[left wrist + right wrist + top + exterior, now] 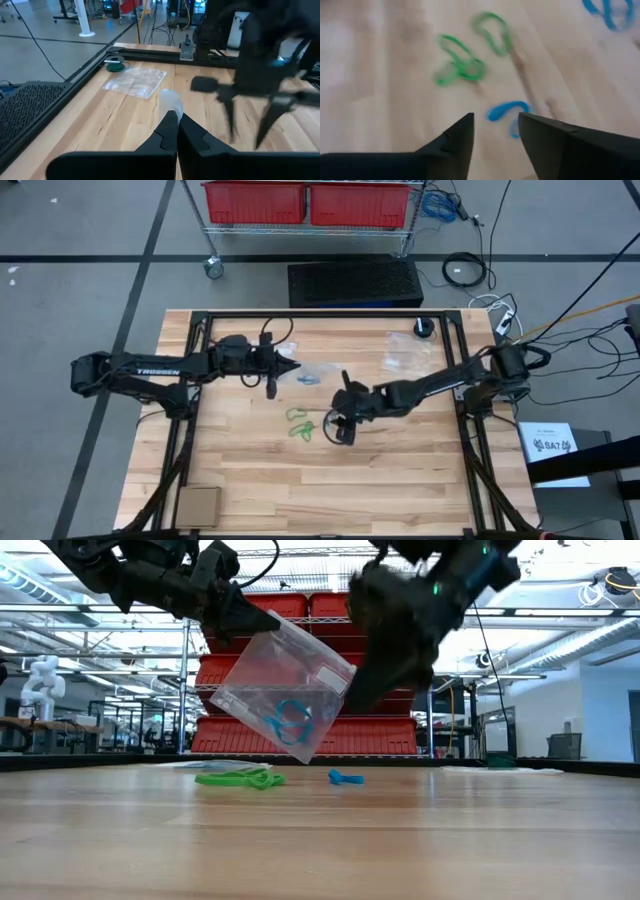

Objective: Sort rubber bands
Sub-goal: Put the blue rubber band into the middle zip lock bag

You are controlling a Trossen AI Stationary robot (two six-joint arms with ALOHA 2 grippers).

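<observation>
The right gripper (pixel 340 427) hangs over the middle of the wooden table (pixel 400 480), fingers (pixel 455 140) parted with nothing between them. Directly under the gap lies one blue rubber band (pixel 506 111), flat on the wood; in the low view that band (pixel 345 778) sits alone beneath the dark gripper (pixel 385 660). Just off toward nine o'clock of this gripper in the high view lie the green rubber bands (pixel 298 423), a few loops overlapping; the right wrist view shows them (pixel 462 65) as tangled loops beyond the blue one.

The left gripper (pixel 285 368) sits at about eleven o'clock of the right one, jaws closed on the top edge of a clear plastic bag (pixel 285 690). The bag hangs tilted above the table and has blue rubber bands (pixel 290 720) inside, near its lower corner. The left wrist view shows its pinched fingers (pixel 172 132) with the bag edge (pixel 170 102) between them.

White lettering reading TROSSEN (pixel 160 370) runs along the left arm. A second clear bag (pixel 405 352) lies flat toward the table's one o'clock corner, near a small dark round object (pixel 424 328). A cardboard piece (pixel 198 505) rests at the seven o'clock corner. Red bins (pixel 310 202) stand on a rack beyond the table. A white sheet (pixel 553 445) beside the table has large printing reading SA7.
</observation>
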